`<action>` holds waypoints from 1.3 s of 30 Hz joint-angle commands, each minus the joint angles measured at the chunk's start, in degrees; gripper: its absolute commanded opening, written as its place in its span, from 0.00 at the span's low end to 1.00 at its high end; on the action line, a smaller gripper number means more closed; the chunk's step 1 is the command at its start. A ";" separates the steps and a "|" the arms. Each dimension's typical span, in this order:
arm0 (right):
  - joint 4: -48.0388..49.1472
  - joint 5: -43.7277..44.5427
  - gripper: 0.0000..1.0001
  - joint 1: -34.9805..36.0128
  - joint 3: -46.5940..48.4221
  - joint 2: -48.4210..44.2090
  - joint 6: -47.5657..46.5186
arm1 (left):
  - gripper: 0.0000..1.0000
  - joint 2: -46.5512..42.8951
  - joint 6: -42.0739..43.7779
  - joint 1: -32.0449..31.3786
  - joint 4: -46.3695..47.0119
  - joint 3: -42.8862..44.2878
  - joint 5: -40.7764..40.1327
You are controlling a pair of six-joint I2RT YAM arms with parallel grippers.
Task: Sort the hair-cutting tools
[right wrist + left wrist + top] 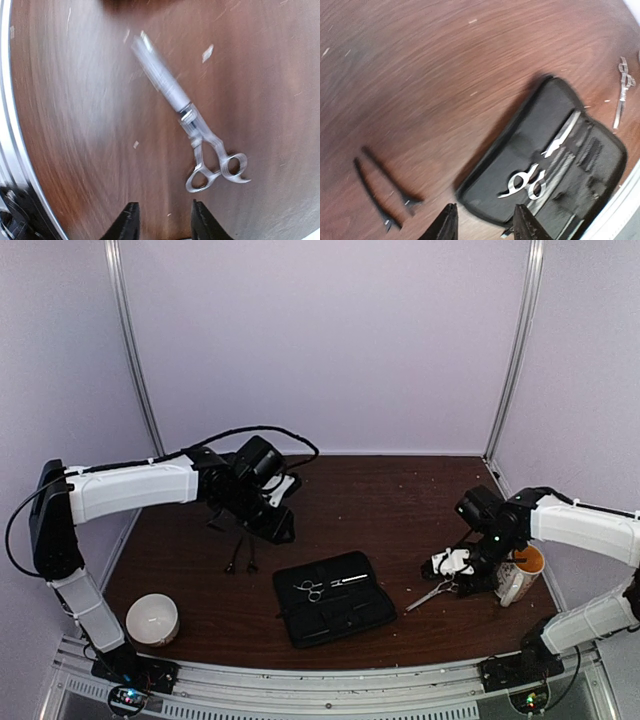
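Right wrist: scissors (187,112) are seen at one o'clock of the parted, empty right gripper (164,212); flat blades could be skidded aside.

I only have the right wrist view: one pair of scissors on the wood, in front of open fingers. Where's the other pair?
Observer: The second scissors lie on the open black case, mid-table, to your left.
Operator: And the clips?
Observer: Two black clips lie side by side on bare wood left of the case, near the left gripper.
Operator: Anything near my arm?
Observer: A white mug stands close on the right side of the right gripper.
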 commanded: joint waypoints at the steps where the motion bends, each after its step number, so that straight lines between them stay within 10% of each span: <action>1: 1.05 8.30 0.32 -1.47 -5.94 -1.35 -5.56 | 0.41 3.49 2.98 -2.58 3.68 3.29 3.03; 39: 13.54 3.65 0.17 -5.19 -4.98 11.54 -4.27 | 0.44 6.98 1.84 -4.86 4.05 2.16 2.56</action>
